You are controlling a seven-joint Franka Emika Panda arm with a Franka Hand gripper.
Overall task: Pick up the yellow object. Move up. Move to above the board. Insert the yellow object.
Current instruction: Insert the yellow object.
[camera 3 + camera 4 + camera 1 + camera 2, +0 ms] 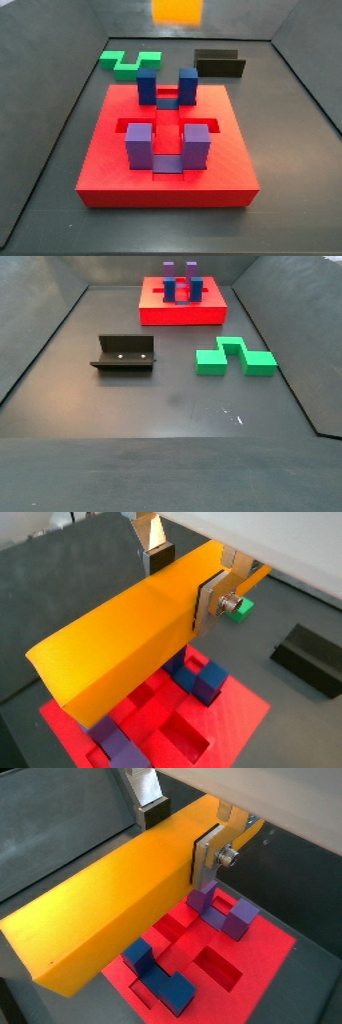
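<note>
Board: the large flat red rectangular slab [167, 165] lies on the dark floor [174, 396], near the floor's far edge in a side view [183, 302]. Square recesses open in its top. Both wrist views show it under the raised bar [174, 727] [261, 953].

Yellow object: the long, narrow yellow-orange rectangular bar [127, 637] with rounded edges hangs in the air above the board, clear of the posts, lying level and lengthwise in both wrist views [114, 898]. In a side view only its end shows, at the top edge of the picture, above the board's far side [178, 11].

Green block: the green zigzag block [235, 357] lies on the floor beside the fixture, well apart from the board [130, 62].

Fixture: the dark L-shaped bracket on a base plate [123, 353] stands on the floor, between the board and the floor's near edge [219, 62].

Posts: two dark blue upright posts [168, 86] stand at one end of the board, two purple ones [168, 144] at the other.

End effector: the end effector [187, 582] is above the board, its flat silver fingers [214, 600] clamped on the yellow object's two long sides near one end [182, 836].
</note>
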